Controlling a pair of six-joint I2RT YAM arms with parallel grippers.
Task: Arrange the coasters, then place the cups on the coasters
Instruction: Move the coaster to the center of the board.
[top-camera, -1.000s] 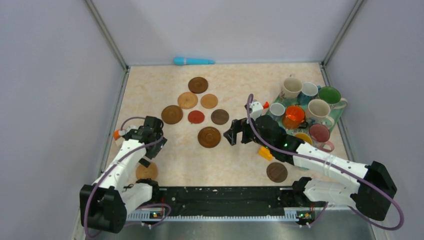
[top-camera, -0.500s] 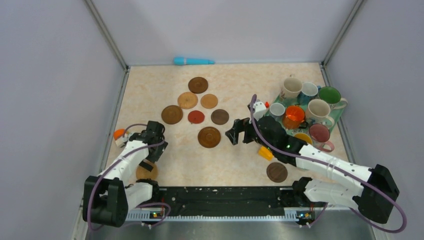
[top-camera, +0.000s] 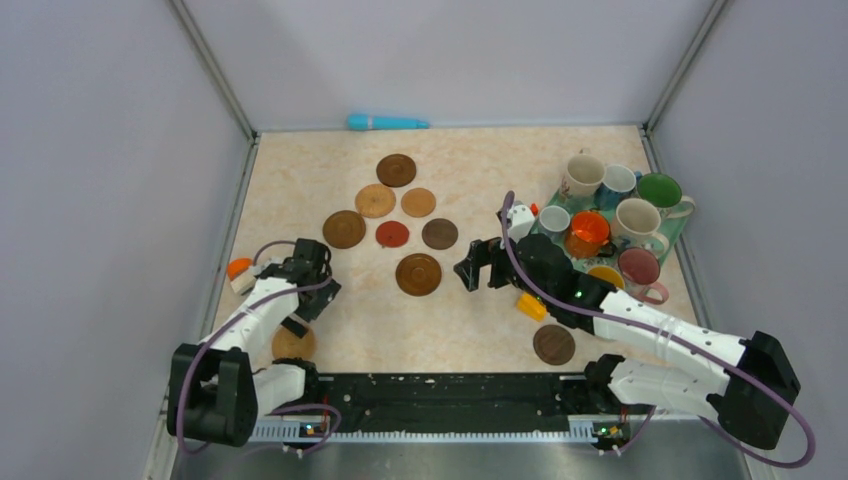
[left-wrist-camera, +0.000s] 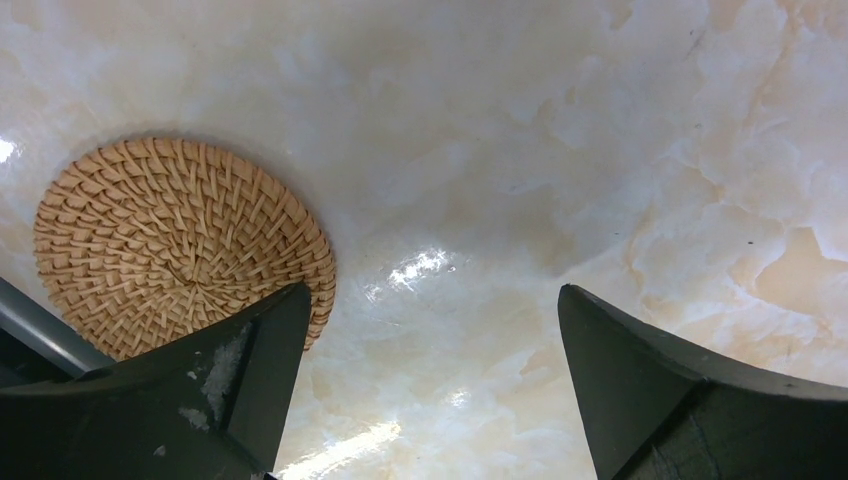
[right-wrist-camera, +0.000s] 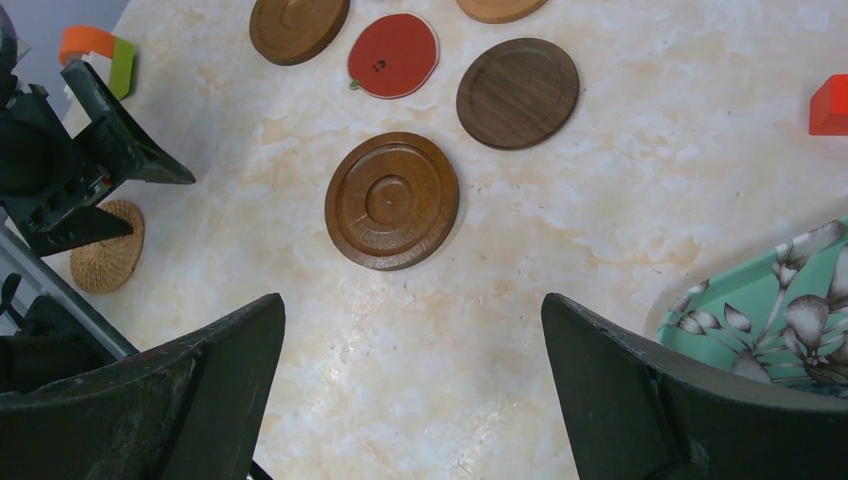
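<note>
Several round coasters lie mid-table, among them a red one (top-camera: 392, 234) and a large ridged dark brown one (top-camera: 418, 273). A woven tan coaster (top-camera: 293, 343) lies by the near left edge, and a dark one (top-camera: 553, 344) by the near right. My left gripper (top-camera: 298, 312) hangs open just above the woven coaster (left-wrist-camera: 170, 240), which sits at the left finger; bare table shows between its fingertips (left-wrist-camera: 432, 300). My right gripper (top-camera: 470, 268) is open and empty (right-wrist-camera: 412, 305), just right of the ridged coaster (right-wrist-camera: 391, 200). The cups, including orange (top-camera: 588, 232) and green (top-camera: 659, 190), crowd the tray.
A teal floral tray (top-camera: 681, 232) holds the cups at the right wall. A small yellow block (top-camera: 530, 305) lies under the right arm. A blue pen-like object (top-camera: 387, 122) rests at the far wall. An orange-and-white piece (top-camera: 238, 270) sits at the left edge.
My left gripper has come down and now sits over the woven coaster. The right arm has shifted slightly right. Both stay open.
</note>
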